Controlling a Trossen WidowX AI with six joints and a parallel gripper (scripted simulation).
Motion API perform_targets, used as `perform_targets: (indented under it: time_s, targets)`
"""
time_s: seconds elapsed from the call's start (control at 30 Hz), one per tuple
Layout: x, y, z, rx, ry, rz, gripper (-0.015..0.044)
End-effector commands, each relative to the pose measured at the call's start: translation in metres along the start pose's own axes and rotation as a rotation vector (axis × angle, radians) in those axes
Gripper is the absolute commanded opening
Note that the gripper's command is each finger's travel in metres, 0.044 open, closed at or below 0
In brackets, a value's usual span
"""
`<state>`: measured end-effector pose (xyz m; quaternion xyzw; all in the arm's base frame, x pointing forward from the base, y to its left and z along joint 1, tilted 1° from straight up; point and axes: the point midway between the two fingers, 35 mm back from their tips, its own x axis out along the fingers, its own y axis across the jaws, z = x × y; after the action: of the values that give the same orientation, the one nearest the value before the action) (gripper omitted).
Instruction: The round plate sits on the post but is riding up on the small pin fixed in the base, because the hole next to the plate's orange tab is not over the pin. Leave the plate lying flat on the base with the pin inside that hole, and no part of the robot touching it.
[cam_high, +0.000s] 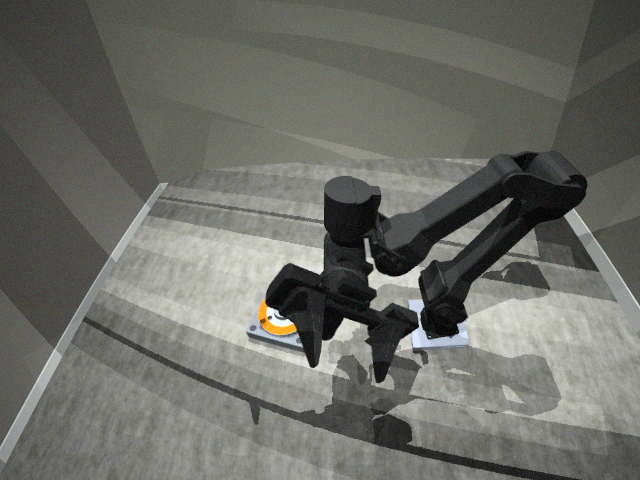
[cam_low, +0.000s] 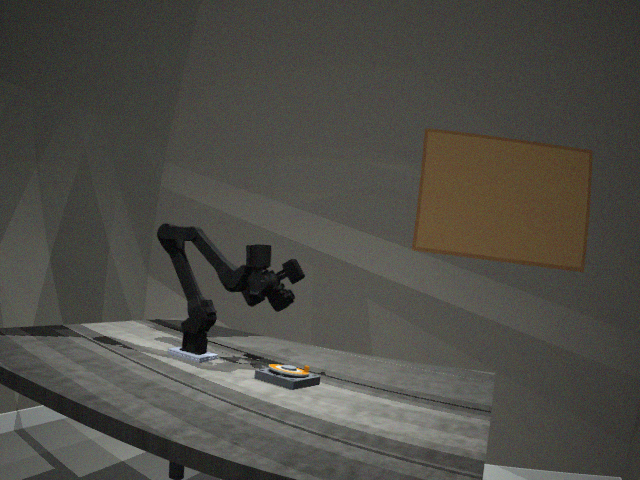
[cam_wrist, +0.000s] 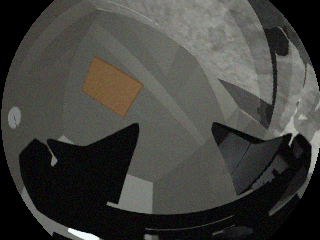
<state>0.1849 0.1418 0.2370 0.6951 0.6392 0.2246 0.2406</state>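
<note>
From the top view, the end effector (cam_high: 347, 365) hangs with its two dark fingers (cam_high: 313, 341) spread wide and nothing between them, poised high above the tabletop (cam_high: 155, 392) and partly covering the round plate (cam_high: 273, 324), whose orange ring peeks out beside the left finger. The plate sits on a grey square base (cam_high: 258, 331), close to the arm's own white mounting pad (cam_high: 454, 338); the post, pin and hole are hidden under the arm here. In the exterior view the gap is plain: the end effector (cam_low: 287, 285) is raised well above the plate (cam_low: 288, 368) and touches nothing, which looks like a starting pose before any approach. The plate rests on the base (cam_low: 287, 381) with its orange tab (cam_low: 306, 368) sticking out on the right edge, and it seems slightly tilted, consistent with riding on the pin, though the pin itself is too small to make out. The wrist view faces the wall, showing an orange panel (cam_wrist: 112, 86) and the wide-set fingers at the lower edge, but no plate.
</note>
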Motion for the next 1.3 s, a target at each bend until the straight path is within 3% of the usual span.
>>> perform_targets:
  time_s: [0.0,0.23,0.3,0.47,0.6,0.83,0.9,1.03,1.27]
  targets:
    - [0.000,0.003,0.001,-0.006,-0.006,0.008,0.0374]
    - [-0.013,0.084,0.067,-0.229,-0.352,0.184,0.0190]
    - [-0.015,0.090,0.075,-0.251,-0.397,0.182,0.0137]
    - [-0.038,0.113,0.127,-0.391,-0.700,0.066,0.0006]
    - [-0.053,0.115,0.151,-0.454,-0.833,-0.060,0.0000]
    - [-0.089,0.105,0.187,-0.569,-1.014,-0.456,0.0000]
    - [-0.104,0.097,0.196,-0.606,-1.033,-0.652,0.0000]
    - [-0.133,0.080,0.202,-0.661,-0.972,-1.029,0.0000]
    - [-0.161,0.063,0.195,-0.699,-0.776,-1.411,0.0000]
